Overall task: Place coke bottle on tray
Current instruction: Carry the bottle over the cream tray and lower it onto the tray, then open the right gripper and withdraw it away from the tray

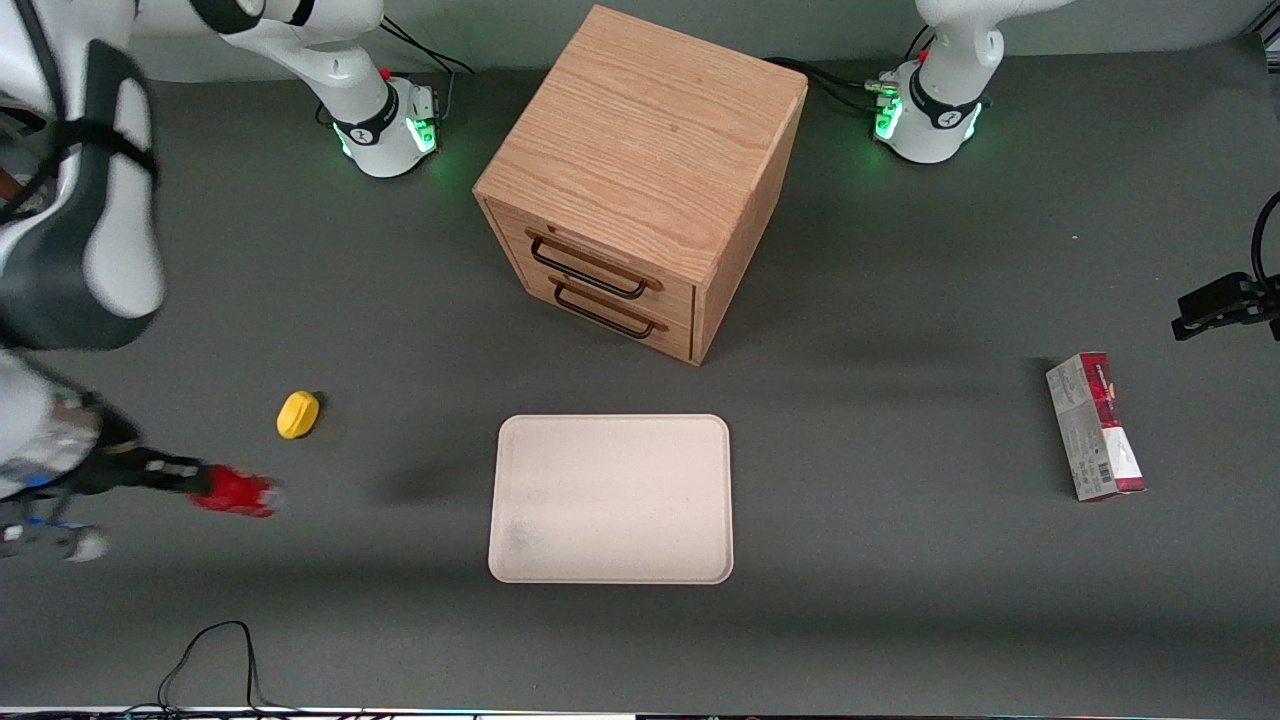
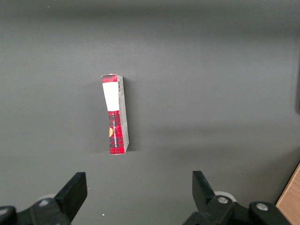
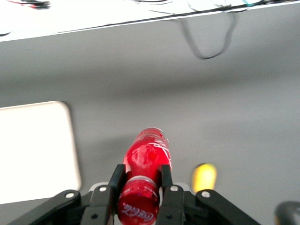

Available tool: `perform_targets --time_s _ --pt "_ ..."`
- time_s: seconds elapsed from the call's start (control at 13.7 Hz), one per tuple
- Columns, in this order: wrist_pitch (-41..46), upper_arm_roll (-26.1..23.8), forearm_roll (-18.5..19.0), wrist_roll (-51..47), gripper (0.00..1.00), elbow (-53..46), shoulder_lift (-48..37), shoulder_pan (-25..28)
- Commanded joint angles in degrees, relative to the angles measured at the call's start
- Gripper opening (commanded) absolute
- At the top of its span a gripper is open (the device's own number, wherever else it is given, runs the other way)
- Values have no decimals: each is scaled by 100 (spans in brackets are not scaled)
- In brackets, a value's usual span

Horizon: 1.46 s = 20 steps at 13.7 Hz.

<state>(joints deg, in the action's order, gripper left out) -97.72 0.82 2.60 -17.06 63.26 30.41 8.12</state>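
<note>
Right now the gripper (image 1: 205, 482) hangs at the working arm's end of the tabletop (image 1: 900, 620), between the tabletop's middle line and the edge nearest the front camera. Its two black fingers (image 3: 114, 180) are clamped on the coke bottle (image 1: 236, 493), pinching it just below the red cap. In the right wrist view the gripper (image 3: 139, 180) carries the coke bottle (image 3: 146, 161) lying lengthwise between the fingers, the white script on its label readable and its silvery base hidden. From the front camera the bottle appears as a blurred red shape sticking out of the fingers toward the tray (image 1: 611, 560); whether it touches the tabletop cannot be told.

The tray sits flat near the middle of the tabletop, closer to the front-camera edge, well apart from the bottle and bare inside its low rim. One rounded corner of the tray (image 3: 61, 115) shows in the right wrist view, apart from the bottle.

A small yellow object (image 1: 298, 414) lies on the tabletop near the gripper, slightly farther from the front camera than the bottle. The wooden drawer cabinet (image 1: 640, 175) stands farther from the front camera than the tray, with two dark handles on its drawer fronts. A red-and-grey carton (image 1: 1094, 425) lies flat toward the parked arm's end of the tabletop, and the same carton (image 2: 116, 115) shows in the left wrist view.
</note>
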Motion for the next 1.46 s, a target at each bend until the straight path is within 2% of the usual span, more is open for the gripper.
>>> perform_targets --time_s 0.0,0.22,0.51,0.73,0.88,0.95,1.02,1.39 --pt "-535 -1221 898 -1568 0 134 236 93" --pt "-1326 -1610 900 -1914 0 178 631 224" --pt "-2495 -1638 997 -1951 0 484 1300 321" --pt "-2647 -1638 1067 -1907 0 564 1520 321" --pt "-2664 -1638 1260 -1915 0 695 1529 321" --pt "-2734 -1638 1269 -1915 20 722 1529 304" --pt "-2752 -1638 1313 -1924 99 757 1529 321" --pt "-2928 -1629 1357 -1986 100 775 1363 295"
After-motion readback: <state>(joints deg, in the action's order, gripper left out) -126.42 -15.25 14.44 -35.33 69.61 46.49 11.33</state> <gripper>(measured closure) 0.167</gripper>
